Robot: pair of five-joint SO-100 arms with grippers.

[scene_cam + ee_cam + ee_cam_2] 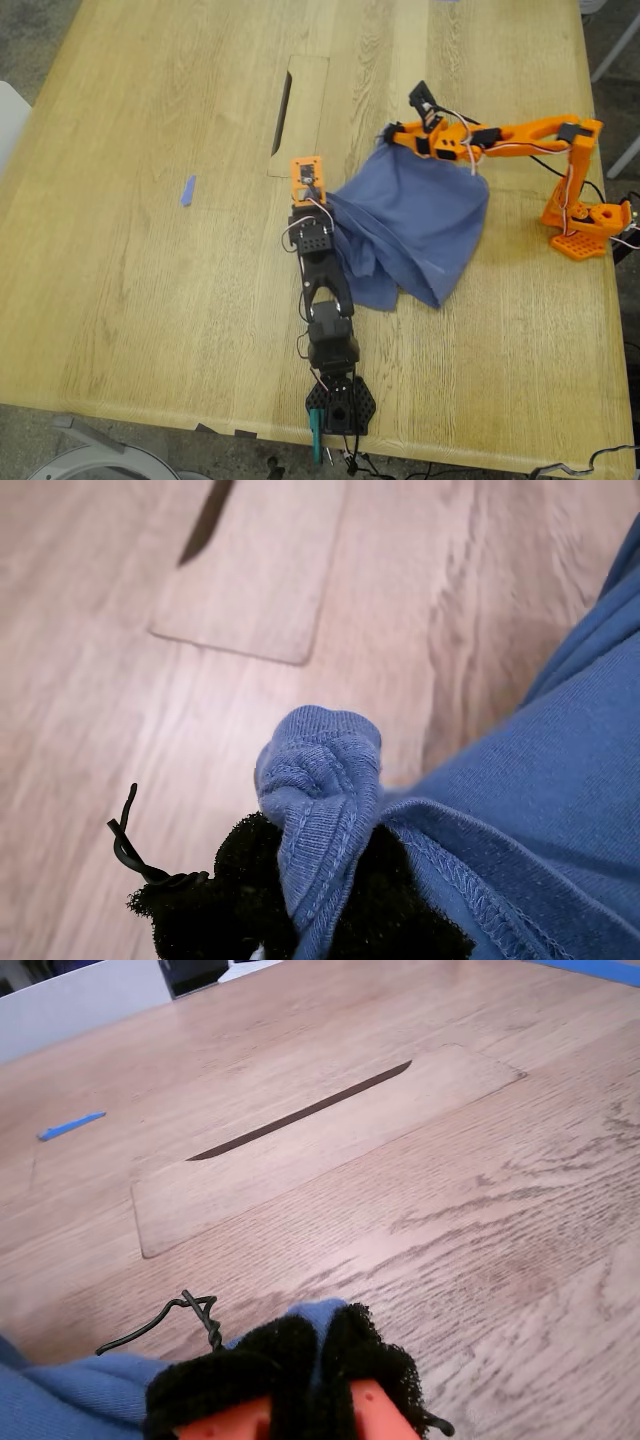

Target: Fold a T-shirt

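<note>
My first gripper (320,910) sits at the end of the black arm (325,300), nearest the exterior view's bottom edge. Its padded jaws are clamped on a bunched, ribbed edge of the T-shirt (320,780), which pokes out beyond them. The T-shirt (415,225) hangs stretched between the 2 arms, sagging in folds to the wooden surface (150,250) at the exterior view's right of centre; I cannot tell how much of it touches. Farther off, my second gripper (320,1370) on the orange arm (520,135) pinches another bit of blue cloth, a small tuft showing between its closed jaws. Beyond both lies a rectangular inset panel (300,115) with a dark slot, and a small blue strip (187,190) rests well apart toward the exterior view's left.
</note>
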